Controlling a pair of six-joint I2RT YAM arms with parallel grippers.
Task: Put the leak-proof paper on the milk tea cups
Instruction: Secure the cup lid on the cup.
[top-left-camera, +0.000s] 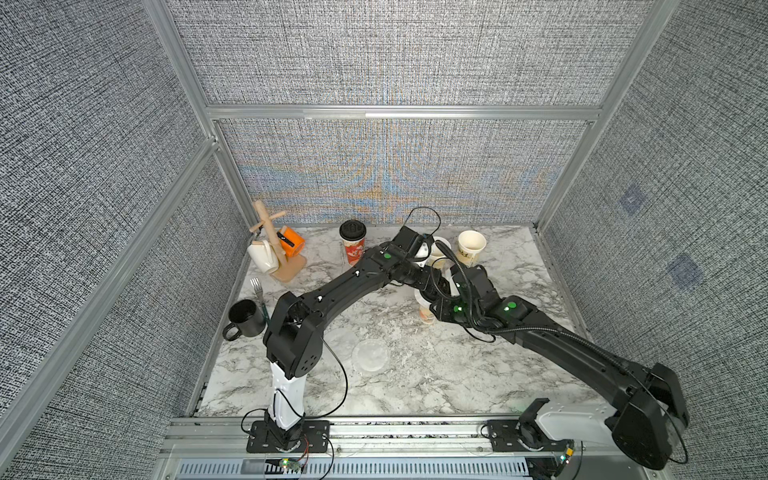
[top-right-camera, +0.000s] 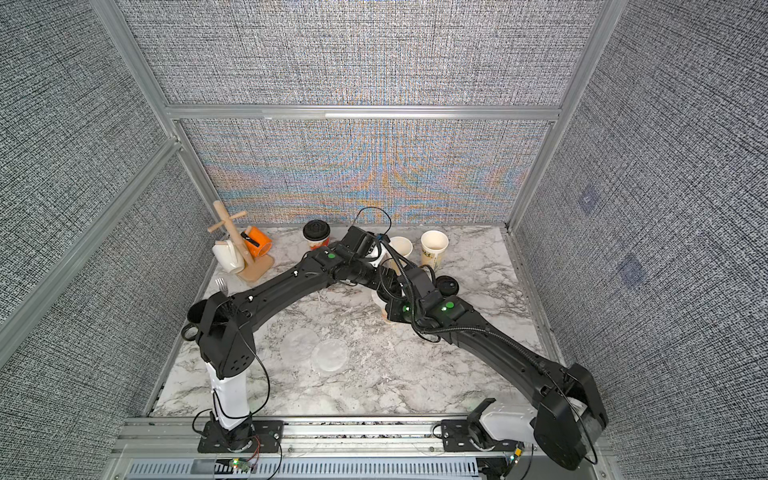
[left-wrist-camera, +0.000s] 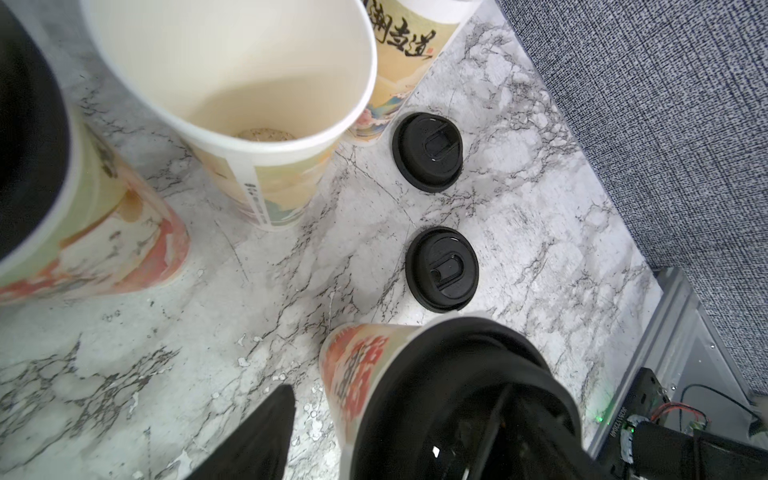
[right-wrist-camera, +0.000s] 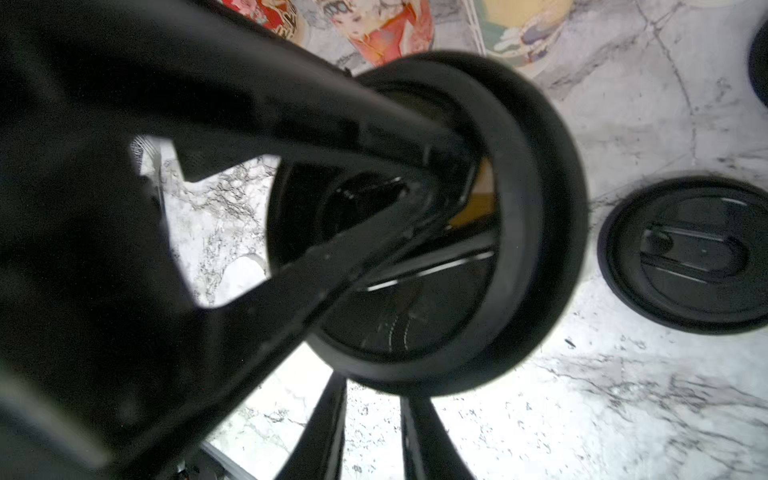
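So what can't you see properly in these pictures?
Right wrist view: the black lid hides the tips of the right gripper's fingers.
Both top views: the right arm covers most of the cup at the grippers.
Every view: the lid hides whether paper lies under it.
Both top views: the leak-proof paper on the table is too faint to count.

This is a robotics lab cell. Grey fabric panels (top-left-camera: 390, 54) in an aluminium frame (top-left-camera: 399, 112) enclose a marble-look tabletop (top-left-camera: 415, 386). The left arm (top-left-camera: 332, 291) and right arm (top-left-camera: 561, 345) are bolted on along the lower edge.
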